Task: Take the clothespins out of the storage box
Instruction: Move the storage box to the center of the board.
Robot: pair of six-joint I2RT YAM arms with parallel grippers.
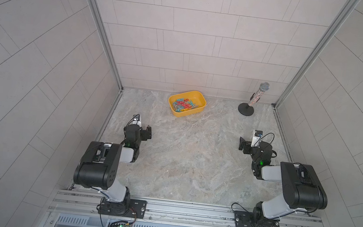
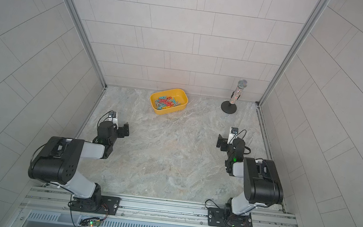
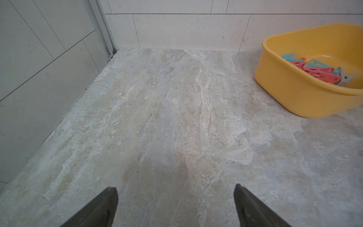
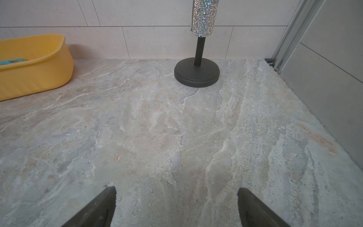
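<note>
Hovering over the near part of the marbled tabletop point(image 1: 181, 166), the left gripper point(image 3: 174, 187) and the right gripper point(image 4: 176, 188) both had their jaws spread wide with nothing between them, each well apart from the work. Farther out, bare stone lay between them and the yellow storage box point(image 1: 198, 98), which sat close to the back wall, somewhat nearer the left arm than the right. All the clothespins point(image 1: 184, 105) lay inside it in one tangled heap of red, teal and grey pegs crossing over each other, so none had been taken out yet. That tangle looked like the main hazard. Jaws closing on one peg could easily catch a neighbour too, drag it up and drop it short, or pinch a peg's legs so that it sprang away. The box appeared light and unanchored, so a finger striking its rim or pressing on its wall might slide or tip it. With both arms reaching into the same small box, they could also crowd each other. Farthest right, a glittery microphone point(image 1: 255, 96) stood upright on a round black stand near the corner, and a wide swing by the right arm might knock it over.
</note>
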